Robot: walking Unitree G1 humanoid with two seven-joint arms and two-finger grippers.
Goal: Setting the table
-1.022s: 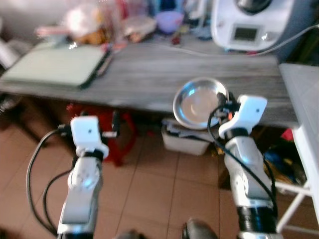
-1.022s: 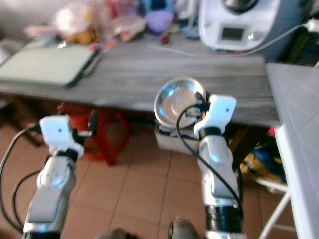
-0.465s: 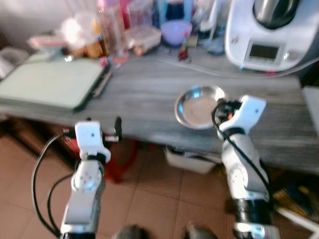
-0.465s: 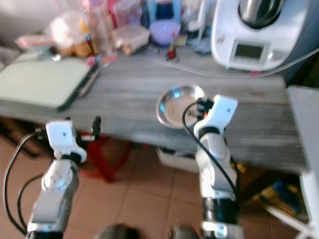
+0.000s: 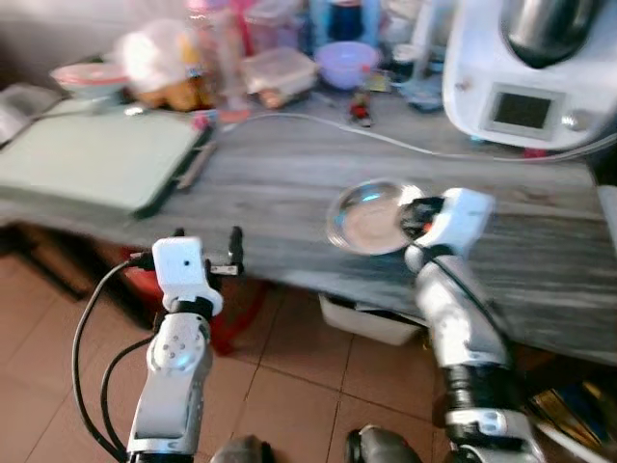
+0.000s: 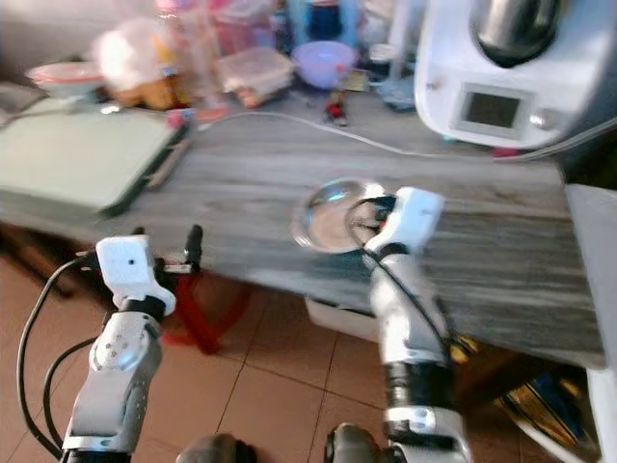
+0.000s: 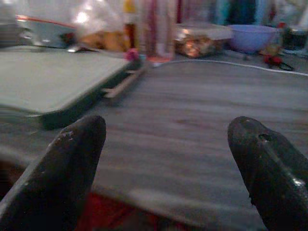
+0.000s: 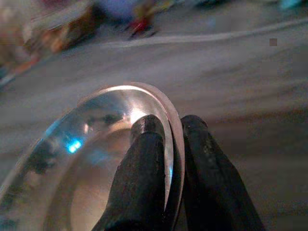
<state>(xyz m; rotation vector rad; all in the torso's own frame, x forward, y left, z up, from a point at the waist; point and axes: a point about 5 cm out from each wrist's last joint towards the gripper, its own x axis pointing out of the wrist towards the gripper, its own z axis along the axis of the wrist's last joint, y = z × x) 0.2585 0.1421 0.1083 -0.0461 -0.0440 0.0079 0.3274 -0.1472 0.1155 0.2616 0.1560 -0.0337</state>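
Note:
A shiny steel plate (image 5: 369,217) hangs low over the grey wooden table (image 5: 280,174), near its front edge. My right gripper (image 5: 413,216) is shut on the plate's rim; in the right wrist view the two black fingers (image 8: 144,159) pinch the rim of the steel plate (image 8: 86,159) between them. My left gripper (image 5: 207,260) stands open just in front of the table's front edge, with nothing between its fingers (image 7: 72,159). The left wrist view looks across the table top (image 7: 192,130).
A pale green board (image 5: 92,159) lies on the table's left. A white kitchen machine (image 5: 535,68) stands at the back right, its white cable (image 5: 328,125) running across the table. Bottles, a purple bowl (image 5: 347,60) and food boxes crowd the back edge. Tiled floor below.
The camera has come closer to the table. My right gripper has carried the steel plate from beyond the table's front edge to over the table top. The left gripper has come up to the edge.

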